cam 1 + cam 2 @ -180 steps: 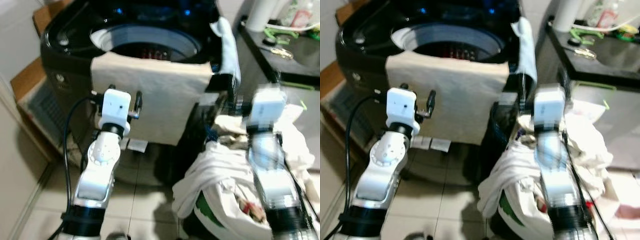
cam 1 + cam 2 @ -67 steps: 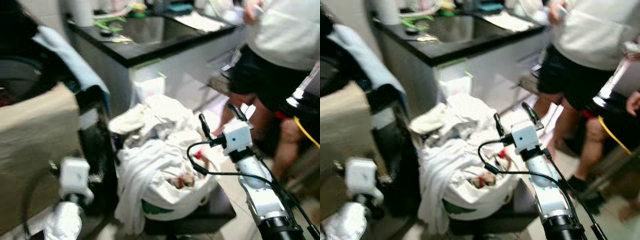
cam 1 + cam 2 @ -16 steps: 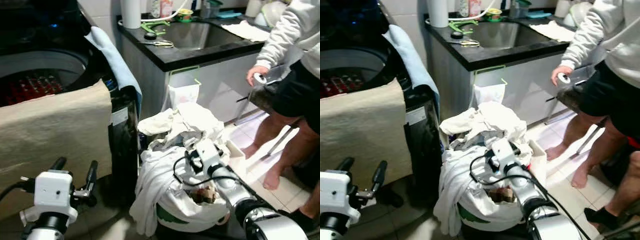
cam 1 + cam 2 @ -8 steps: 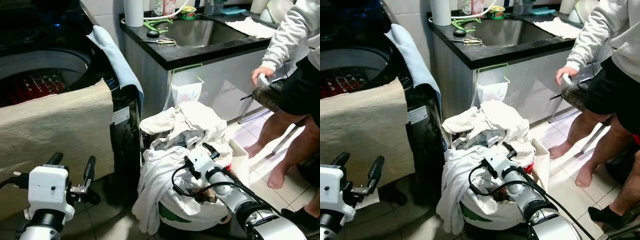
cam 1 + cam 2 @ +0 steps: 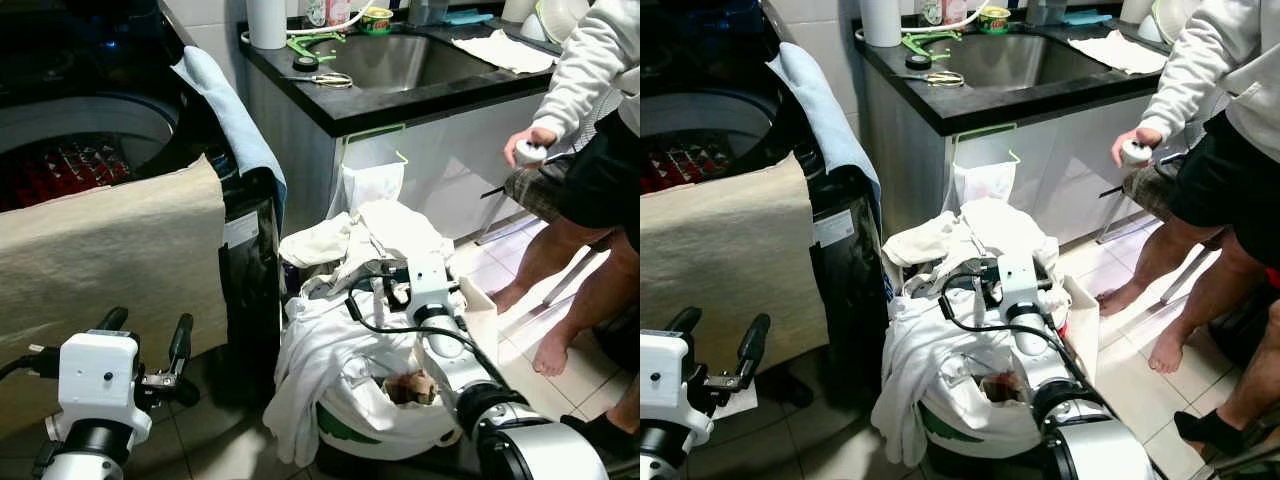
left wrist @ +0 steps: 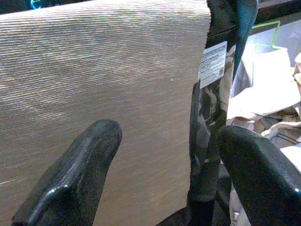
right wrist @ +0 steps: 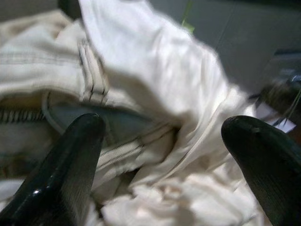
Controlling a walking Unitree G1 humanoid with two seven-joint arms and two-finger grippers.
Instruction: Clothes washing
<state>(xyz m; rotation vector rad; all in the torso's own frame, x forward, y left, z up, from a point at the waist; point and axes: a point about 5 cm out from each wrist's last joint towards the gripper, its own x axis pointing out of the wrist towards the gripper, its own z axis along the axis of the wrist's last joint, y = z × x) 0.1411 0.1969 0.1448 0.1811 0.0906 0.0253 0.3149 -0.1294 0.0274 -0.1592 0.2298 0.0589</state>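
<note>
Right gripper: fingers spread wide, nothing between them, poised directly over the laundry pile. In the head views its fingertips are lost among the cloth folds; contact with the fabric cannot be judged.

Laundry pile: white and cream garments, crumpled, heaped in a white laundry bag on the floor, just beside the washing machine. A zip and stitched seams show on one cream garment close to the fingers; a grey-blue panel lies under it. Blur softens the far side of the cloth. A brownish patterned item shows through a gap low in the bag; what it is cannot be told.

Left gripper: fingers apart, empty, held low in front of the washing machine, facing a beige towel draped over its front rim.

Washing machine: dark, top-loading, lid open, reddish contents dimly seen in the drum. A light blue cloth hangs over the corner nearest the pile.

Beyond the pile: black countertop with sink; a person cut off at the frame edge, holding a small white object.
</note>
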